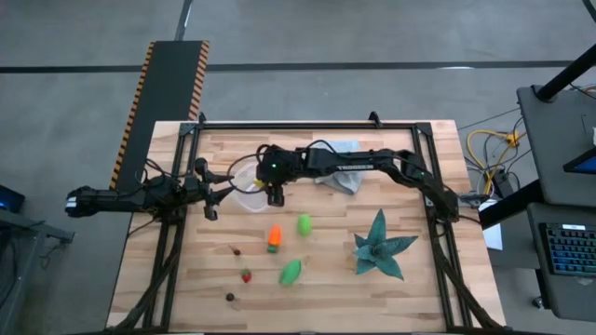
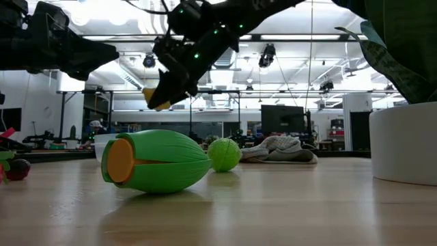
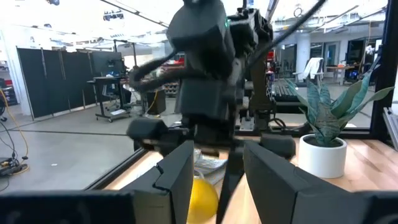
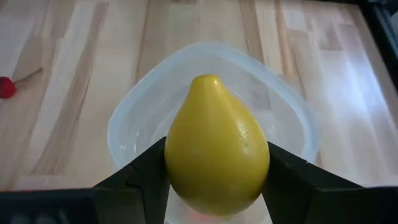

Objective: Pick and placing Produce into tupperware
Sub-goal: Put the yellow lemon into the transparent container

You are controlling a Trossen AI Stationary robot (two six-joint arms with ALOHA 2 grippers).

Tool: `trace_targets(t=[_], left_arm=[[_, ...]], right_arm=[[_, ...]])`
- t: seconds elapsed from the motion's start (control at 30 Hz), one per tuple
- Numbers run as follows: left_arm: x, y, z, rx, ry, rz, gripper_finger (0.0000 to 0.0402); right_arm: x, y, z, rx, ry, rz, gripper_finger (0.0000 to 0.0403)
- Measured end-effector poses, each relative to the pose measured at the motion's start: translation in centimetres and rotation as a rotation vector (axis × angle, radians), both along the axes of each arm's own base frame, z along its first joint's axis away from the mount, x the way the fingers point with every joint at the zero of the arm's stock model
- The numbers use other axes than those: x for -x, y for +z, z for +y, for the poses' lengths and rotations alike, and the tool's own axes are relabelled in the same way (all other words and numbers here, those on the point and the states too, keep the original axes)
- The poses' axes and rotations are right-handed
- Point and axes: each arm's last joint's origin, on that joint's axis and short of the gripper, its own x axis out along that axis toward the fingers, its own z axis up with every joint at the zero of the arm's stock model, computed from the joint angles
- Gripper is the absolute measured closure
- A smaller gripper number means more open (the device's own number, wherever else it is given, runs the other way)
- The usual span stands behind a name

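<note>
Wood table | right gripper pinching yellow pear over tupperware | left gripper spread beside rim

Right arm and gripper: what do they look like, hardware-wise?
Right arm: slim black links with white lettering on one link, too small to read. Right gripper: two wide, flat black fingers, and green indicator lights glowing on the wrist body. Left arm is matching black, with loose dark cables near its gripper.

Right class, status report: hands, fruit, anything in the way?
Right hand shut on yellow fruit above tupperware. Left hand open beside it. Container looks empty.
</note>
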Motion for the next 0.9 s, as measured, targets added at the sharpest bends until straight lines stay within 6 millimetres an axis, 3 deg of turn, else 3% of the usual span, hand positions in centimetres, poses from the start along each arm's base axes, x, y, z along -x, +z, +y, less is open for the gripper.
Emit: trace_targets(t=[0.27, 0.9], left_arm=[[0.0, 0.0, 0.0, 0.000, 0.000, -0.001, 0.0275], [0.0, 0.0, 0.0, 0.000, -0.003, -0.001, 0.0275]], right_arm=[[-1.8, -3.5, -0.8, 0.003, -0.010, 0.058, 0.0212], [-1.5, -4.2, -1.9, 0.011, -0.047, 0.138, 0.0192]])
